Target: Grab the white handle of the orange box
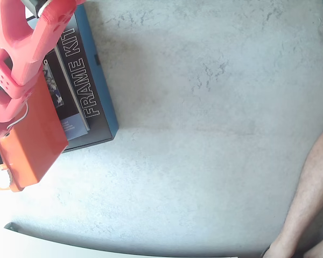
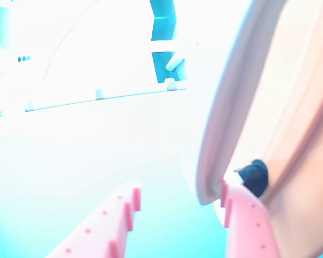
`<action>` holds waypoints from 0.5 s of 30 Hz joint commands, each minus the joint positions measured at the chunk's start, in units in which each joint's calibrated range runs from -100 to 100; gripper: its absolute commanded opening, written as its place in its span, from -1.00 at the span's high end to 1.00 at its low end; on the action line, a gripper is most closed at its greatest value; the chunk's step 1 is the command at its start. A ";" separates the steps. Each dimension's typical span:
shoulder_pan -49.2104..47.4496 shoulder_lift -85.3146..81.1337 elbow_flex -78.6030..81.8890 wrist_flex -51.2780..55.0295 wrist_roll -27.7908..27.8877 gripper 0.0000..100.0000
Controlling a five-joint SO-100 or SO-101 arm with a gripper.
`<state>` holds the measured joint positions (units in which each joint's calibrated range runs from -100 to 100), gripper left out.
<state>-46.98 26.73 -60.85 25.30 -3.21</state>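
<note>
**Wrist view: my red fingers are apart, and the handle is not caught**

Wrist view first. I see my two red fingers (image 2: 105, 228) at the bottom of the picture. They stand apart, with an open gap between them. Nothing sits in that gap. The gripper (image 2: 177, 215) is not closed on anything. Just beside the right finger there is a pale curved piece and a small dark spot. I cannot tell what they are, because the light here is very bright and washes almost everything out.

In the fixed view, my red arm (image 1: 21, 48) comes in at the top left corner. Its tip is cut off by the left edge, so this view does not show the fingers. Right under the arm is the orange box (image 1: 35, 140). It lies tilted at the left side. A wide white handle (image 1: 21, 119) sits at its lower left end. The box rests partly on a dark box (image 1: 91, 80) with the words FRAME KIT on it. The gray floor (image 1: 204, 134) fills the rest. Someone's leg (image 1: 312, 199) is at the bottom right, well apart from the box.

I think I am in the reaching step. The grab is not done yet. Next I must bring one finger to each side of the wide white handle, then close. I must aim with care.
</note>
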 commanded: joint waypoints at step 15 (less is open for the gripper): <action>-1.41 6.63 0.19 -4.57 -0.16 0.66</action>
<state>-47.69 27.80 -61.21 20.80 -3.21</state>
